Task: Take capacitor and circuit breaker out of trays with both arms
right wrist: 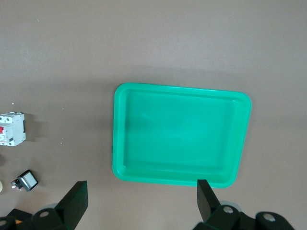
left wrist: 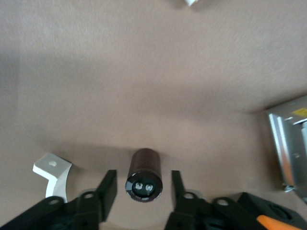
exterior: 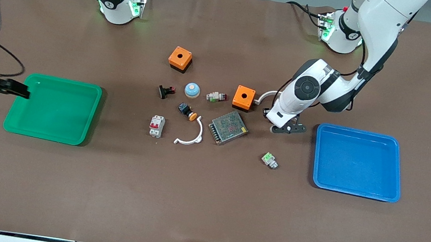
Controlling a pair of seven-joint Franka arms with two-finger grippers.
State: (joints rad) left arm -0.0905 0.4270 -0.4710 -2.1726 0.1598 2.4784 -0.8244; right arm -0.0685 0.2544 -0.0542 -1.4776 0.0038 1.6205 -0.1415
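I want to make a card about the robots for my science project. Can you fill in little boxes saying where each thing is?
capacitor: on the table, between the open fingers of the left gripper, just released
breaker: on the table, between the green tray and the blue tray
right gripper: open, up above the green tray
both trays: nothing in them

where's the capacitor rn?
The capacitor lies on the table between the open fingers of the left gripper, seen in the left wrist view; in the front view the arm hides it, beside the metal power supply.
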